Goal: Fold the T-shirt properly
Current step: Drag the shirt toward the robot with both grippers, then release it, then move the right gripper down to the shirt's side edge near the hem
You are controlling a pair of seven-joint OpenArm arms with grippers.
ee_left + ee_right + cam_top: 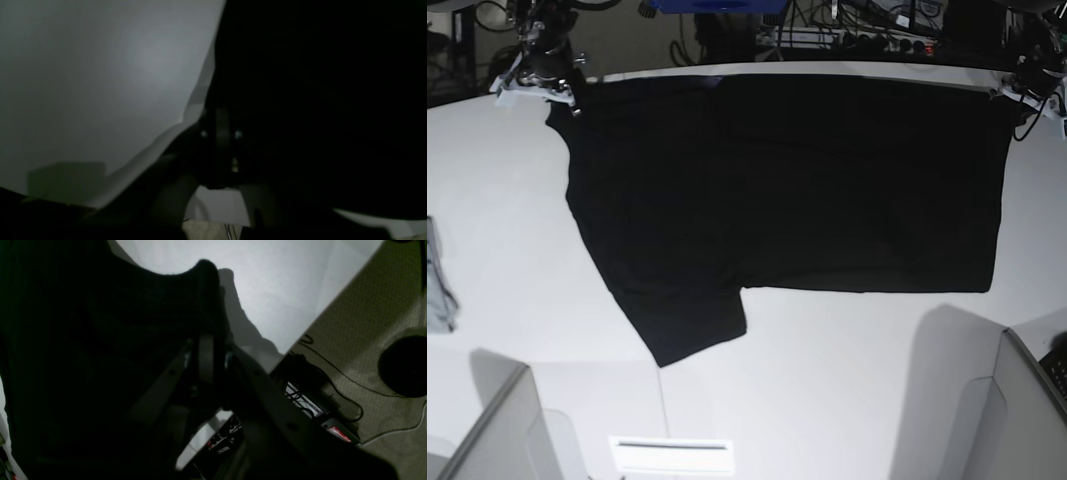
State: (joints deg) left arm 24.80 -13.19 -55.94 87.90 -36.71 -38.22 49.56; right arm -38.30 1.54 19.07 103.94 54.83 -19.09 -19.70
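overhead, the black t-shirt (pixel 787 190) lies spread flat over the far half of the white tabletop (pixel 827 380), its upper edge running along the tabletop's far rim. one short sleeve (pixel 687 325) points toward the near side, ending well short of the near edge. the shirt's lower edge runs straight across to the base view's right.

the right end effector (pixel 545 82) sits at the far corner on the base view's left, at the shirt's corner. in the right wrist view the right end effector (pixel 206 356) has its jaws pressed together, pinching a fold of black cloth (pixel 100 356) that fills most of that frame; bare tabletop (pixel 267 283) shows beyond, and carpet (pixel 367 323) with cables (pixel 333 373) lies past the tabletop's edge.

the left end effector (pixel 1027 80) sits at the far corner on the base view's right, at the shirt's other corner. in the left wrist view the left end effector (pixel 220 133) is dark and dim; its jaws are pressed together, with black cloth (pixel 317 100) covering the frame's right half. whether cloth lies between them cannot be told from the dim picture.

a grey cloth (pixel 437 280) lies at the left edge of the base view, well apart from the shirt.
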